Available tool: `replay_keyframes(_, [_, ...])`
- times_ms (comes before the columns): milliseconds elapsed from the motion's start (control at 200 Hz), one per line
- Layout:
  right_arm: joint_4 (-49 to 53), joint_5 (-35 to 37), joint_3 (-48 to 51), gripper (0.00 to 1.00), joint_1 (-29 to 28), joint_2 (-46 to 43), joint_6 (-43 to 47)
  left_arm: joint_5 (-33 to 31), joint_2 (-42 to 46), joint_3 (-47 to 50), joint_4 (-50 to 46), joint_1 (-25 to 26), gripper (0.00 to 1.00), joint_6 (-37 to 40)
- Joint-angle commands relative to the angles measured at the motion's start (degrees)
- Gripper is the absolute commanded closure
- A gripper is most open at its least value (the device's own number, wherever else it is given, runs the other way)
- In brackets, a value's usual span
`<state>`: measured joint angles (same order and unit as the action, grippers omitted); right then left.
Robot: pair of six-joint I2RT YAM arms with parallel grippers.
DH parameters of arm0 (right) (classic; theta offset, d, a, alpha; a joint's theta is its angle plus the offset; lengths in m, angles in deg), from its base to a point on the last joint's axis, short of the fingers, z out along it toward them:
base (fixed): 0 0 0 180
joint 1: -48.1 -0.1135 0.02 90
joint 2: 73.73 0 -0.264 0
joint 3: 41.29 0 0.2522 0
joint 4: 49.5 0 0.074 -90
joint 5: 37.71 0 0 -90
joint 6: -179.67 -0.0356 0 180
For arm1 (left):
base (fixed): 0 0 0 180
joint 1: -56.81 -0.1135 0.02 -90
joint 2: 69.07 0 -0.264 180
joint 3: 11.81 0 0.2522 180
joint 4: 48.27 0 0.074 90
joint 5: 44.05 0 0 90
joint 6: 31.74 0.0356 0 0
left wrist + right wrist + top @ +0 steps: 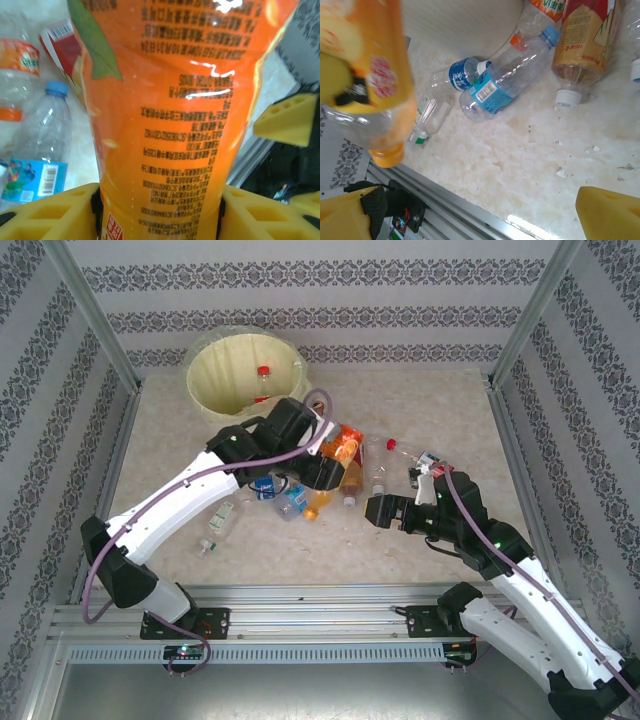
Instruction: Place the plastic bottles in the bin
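Now, left gripper (pixel 160 217): I see it clamped on orange bottle (pixel 175 110)
Bottle axis: far-to-near, cap (pixel 387 156) at near end
Right gripper (pixel 477 215): wide, empty

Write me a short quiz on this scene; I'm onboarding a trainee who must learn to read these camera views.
1. True or false: the left gripper is shut on the orange-labelled bottle.
2. The right gripper is: A) open and empty, B) holding a bottle, C) shut on nothing.
3. Fill in: inside the bin, the binned bottle has a ___ cap.
Key: 1 true; 2 A; 3 red.
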<state>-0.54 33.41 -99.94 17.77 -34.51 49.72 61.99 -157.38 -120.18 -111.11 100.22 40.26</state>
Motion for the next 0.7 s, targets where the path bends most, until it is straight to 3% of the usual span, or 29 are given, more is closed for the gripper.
replay_keyframes(0, [1.2, 2.5, -2.8, 0.02, 0.6, 1.0, 2.3, -0.3, -1.1, -6.3, -4.4, -2.2, 0.43, -2.9])
replay_keyframes(220, [0.6, 2.5, -3.6, 0.02, 0.6, 2.7, 3.6, 1.8, -4.3, -17.9, -7.7, -7.7, 0.44, -5.0])
replay_keyframes(360, [0.2, 2.5, -3.8, 0.02, 0.7, 3.0, 3.9, 5.9, -5.8, -24.2, -7.2, -13.6, 0.45, -7.6])
replay_keyframes(699, [1.2, 3.4, -3.6, 0.02, 0.8, 3.1, 4.1, 8.9, -10.5, -35.7, -5.4, -26.5, 0.45, -13.7])
